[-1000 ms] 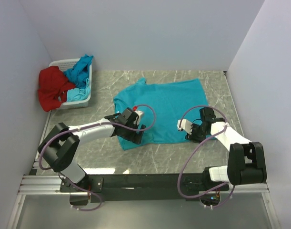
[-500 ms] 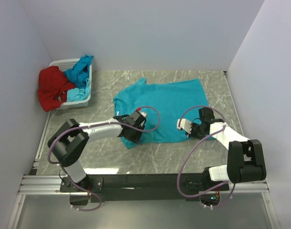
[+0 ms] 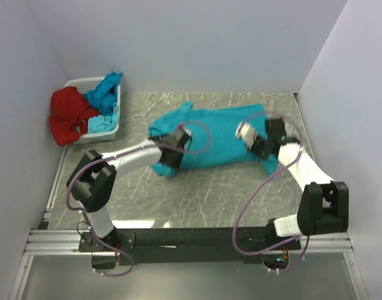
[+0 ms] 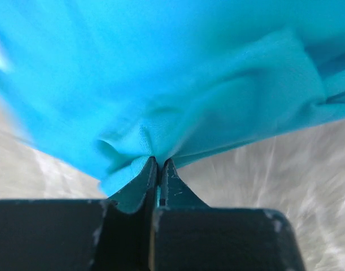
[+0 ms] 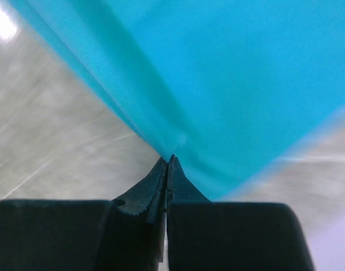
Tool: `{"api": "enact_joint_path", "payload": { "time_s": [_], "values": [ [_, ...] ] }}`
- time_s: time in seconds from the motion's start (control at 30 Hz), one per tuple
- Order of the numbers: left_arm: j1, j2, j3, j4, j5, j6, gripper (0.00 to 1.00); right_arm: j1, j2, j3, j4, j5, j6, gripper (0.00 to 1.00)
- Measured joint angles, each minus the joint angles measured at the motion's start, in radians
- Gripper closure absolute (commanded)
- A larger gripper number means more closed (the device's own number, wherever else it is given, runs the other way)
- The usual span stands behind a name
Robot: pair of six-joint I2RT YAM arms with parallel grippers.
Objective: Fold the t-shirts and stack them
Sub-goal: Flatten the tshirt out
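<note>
**Grey marbled table top (image 3: 209, 200): bright turquoise soft cloth t-shirt (image 3: 212, 140) being pinched at two corners**

Mid-table, the t-shirt is being held along its near edge. The left gripper (image 4: 159, 162) and the right gripper (image 5: 169, 159) are each being kept clamped tight on a fold of fabric. The cloth is being judged light, limp and quick to bunch, so the edge corners are being favoured as holds.
</note>
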Motion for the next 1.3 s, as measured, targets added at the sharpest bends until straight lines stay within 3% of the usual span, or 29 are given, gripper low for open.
{"api": "enact_joint_path", "payload": {
  "time_s": [0.07,0.27,0.33,0.4,0.5,0.73,0.9,0.93,0.97,1.0,1.03,1.1,1.13,1.23,1.3],
  "values": [
    [0.066,0.027,0.156,-0.057,-0.006,0.045,1.0,0.0,0.043,0.202,-0.003,0.022,0.068,1.0],
    [0.251,0.23,1.054,-0.168,-0.035,0.171,1.0,-0.027,0.196,0.888,0.028,0.05,0.248,1.0],
    [0.268,0.194,1.167,-0.112,-0.026,0.184,1.0,-0.041,0.183,1.019,0.036,0.025,0.291,1.0],
    [0.255,0.057,1.12,-0.046,-0.011,0.198,1.0,-0.046,0.126,1.068,0.047,-0.012,0.317,1.0],
    [0.219,-0.2,0.93,0.037,0.045,0.206,1.0,-0.05,-0.028,0.993,0.055,-0.071,0.322,1.0],
    [0.2,-0.674,0.334,0.187,0.259,0.138,1.0,-0.046,-0.494,0.411,0.037,-0.209,0.216,1.0],
    [0.151,-0.766,-0.212,0.227,0.357,0.001,0.99,-0.057,-0.677,-0.04,-0.079,-0.22,0.076,1.0],
    [0.123,-0.767,-0.315,0.215,0.373,-0.045,0.97,-0.057,-0.694,-0.112,-0.129,-0.22,0.044,0.96],
    [0.087,-0.772,-0.415,0.199,0.392,-0.096,0.91,-0.057,-0.716,-0.174,-0.181,-0.22,0.01,0.75],
    [0.048,-0.79,-0.496,0.186,0.413,-0.144,0.83,-0.059,-0.744,-0.225,-0.233,-0.218,-0.021,0.63],
    [0.013,-0.818,-0.556,0.17,0.432,-0.186,0.45,-0.059,-0.771,-0.254,-0.281,-0.213,-0.053,0.56],
    [-0.06,-0.912,-0.63,0.124,0.463,-0.278,0.29,-0.059,-0.833,-0.288,-0.379,-0.2,-0.1,0.49],
    [-0.089,-0.967,-0.634,0.095,0.462,-0.311,0.15,-0.059,-0.854,-0.288,-0.407,-0.186,-0.115,0.45],
    [-0.117,-1.108,-0.576,0.057,0.406,-0.367,0.03,-0.059,-0.899,-0.274,-0.415,-0.161,-0.12,0.39],
    [-0.119,-1.137,-0.469,0.038,0.318,-0.367,0.02,-0.059,-0.875,-0.258,-0.389,-0.153,-0.096,0.39]
  ]
}}
